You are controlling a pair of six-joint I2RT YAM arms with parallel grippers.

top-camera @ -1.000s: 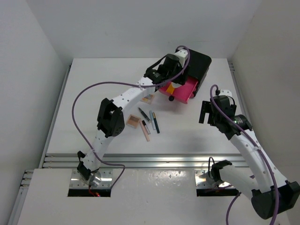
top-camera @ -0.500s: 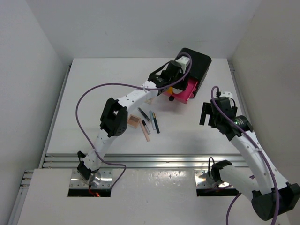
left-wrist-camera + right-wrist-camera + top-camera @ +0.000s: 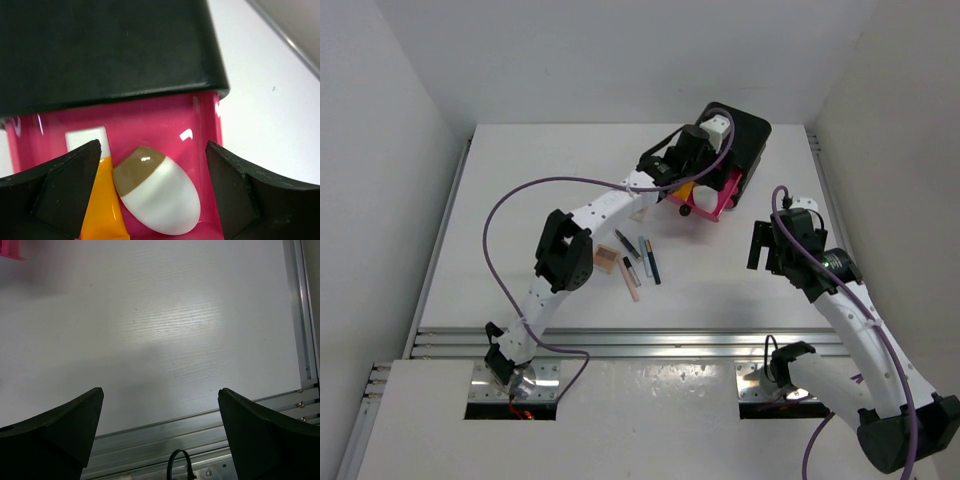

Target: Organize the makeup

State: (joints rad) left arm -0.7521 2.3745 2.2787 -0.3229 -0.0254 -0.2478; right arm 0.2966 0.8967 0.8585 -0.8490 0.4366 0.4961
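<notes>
Between the fingers of my left pincer (image 3: 152,150) lies the white oval puff (image 3: 162,192), with its tan end turned toward the black box (image 3: 100,45). The puff rests on the floor of the pink drawer (image 3: 200,120), which stands pulled out from under the box. My left jaws are spread wide, one finger on each side of the puff. Neither finger visibly touches the puff, and the pincer grips nothing.

1. On the left-finger side, an orange tube (image 3: 100,210) lies in the same drawer. It touches the puff and is partly covered by my finger. A white square part sits at its far end.
2. Beyond the right finger, the white table (image 3: 270,90) shows past the drawer wall.

Back toward my bases, well apart from the left pincer, the slim pencils (image 3: 651,266) lie close together on the table. A small square palette (image 3: 606,258) lies just beside them, on their left.

My right pincer (image 3: 160,390) hangs above the table, to the right of the box and apart from it. Its jaws are also spread wide and grip nothing. Below it the wrist view shows the table surface, with the aluminium rail (image 3: 200,435) at the near edge. A pink corner of the drawer shows at the upper left of that view.
</notes>
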